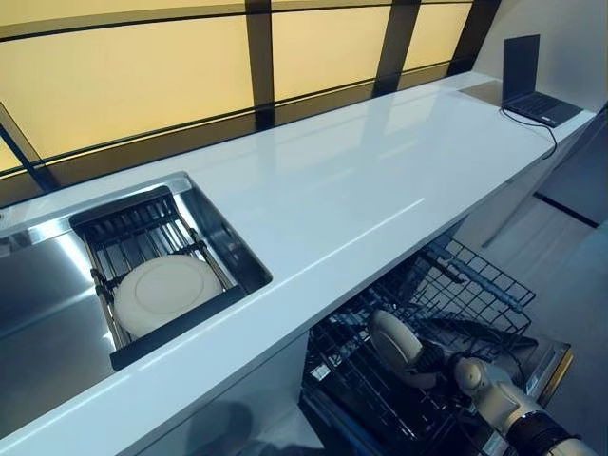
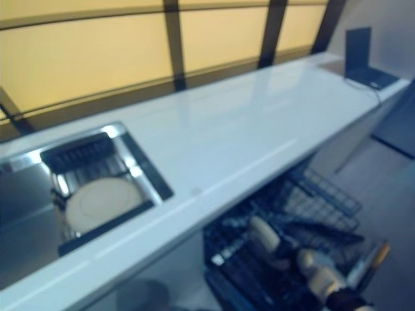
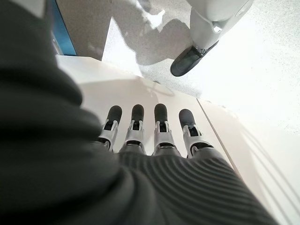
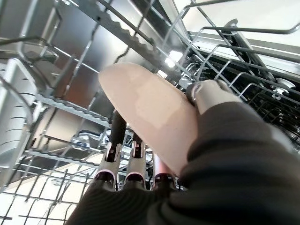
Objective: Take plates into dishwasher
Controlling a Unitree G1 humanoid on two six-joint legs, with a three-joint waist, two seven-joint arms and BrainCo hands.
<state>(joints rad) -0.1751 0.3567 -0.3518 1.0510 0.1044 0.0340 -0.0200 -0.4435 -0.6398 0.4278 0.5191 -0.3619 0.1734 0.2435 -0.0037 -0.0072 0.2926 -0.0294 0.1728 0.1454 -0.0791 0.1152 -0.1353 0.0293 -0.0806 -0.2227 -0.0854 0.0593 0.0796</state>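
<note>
A cream plate (image 1: 392, 344) stands on edge inside the pulled-out lower dishwasher rack (image 1: 478, 283). My right hand (image 1: 435, 363) is shut on it. In the right wrist view the plate (image 4: 150, 117) is pinched between the thumb (image 4: 207, 93) and the fingers (image 4: 116, 132) behind it, with rack wires (image 4: 70, 104) all around. A second cream plate (image 1: 165, 292) lies flat on the black drying rack in the sink (image 1: 43, 294). My left hand (image 3: 159, 136) shows only in its own wrist view, fingers straight, hanging beside a white cabinet front and holding nothing.
The long white counter (image 1: 361, 180) runs from the sink to a black laptop (image 1: 532, 87) with a cable at its far right end. The open dishwasher sits under the counter's front edge. Yellow window panels with dark frames run behind the counter.
</note>
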